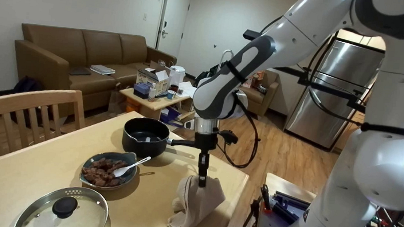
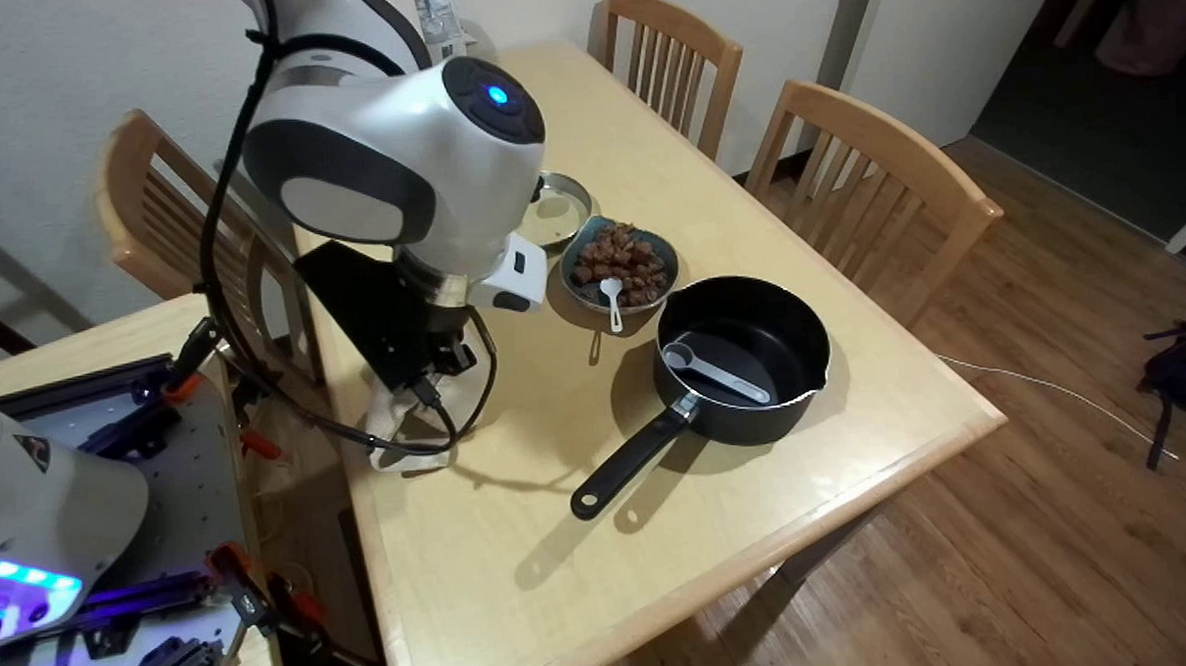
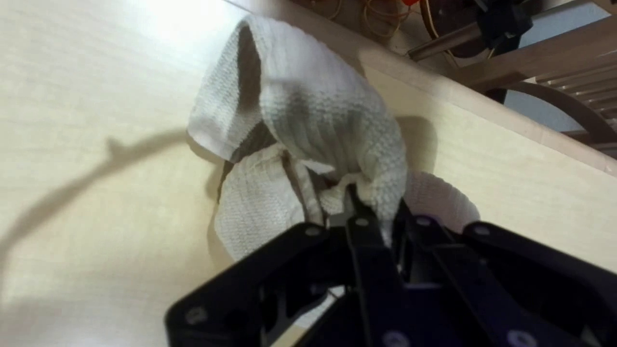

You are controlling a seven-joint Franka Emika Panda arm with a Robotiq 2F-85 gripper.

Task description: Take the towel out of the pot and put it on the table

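My gripper (image 1: 202, 182) is drawn narrow on a gathered pinch of the towel (image 1: 201, 203), so the cloth lies straight beneath my fingers, out of the pot (image 1: 138, 148) and over the table (image 1: 142, 210), just inside the edge that faces my base (image 2: 49, 487). I judge the coming move turns on that: straight down, then spread; a drift outward could leave a fold hanging past the edge. The lowest folds look to meet the table, but how much rests there I cannot tell. Bunched as it is, the towel shows me no clear long axis; in the wrist view its biggest fold arches slantwise toward that edge, and another flap spreads on the side away from it. The weave is off-white, soft, finely ribbed, and should slump rather than spring when freed. The pot, smooth, black and round, stands well apart, its straight handle (image 2: 629, 467) pointing back toward my edge, a pale spoon (image 2: 723, 375) inside. The table is pale, smooth wood.
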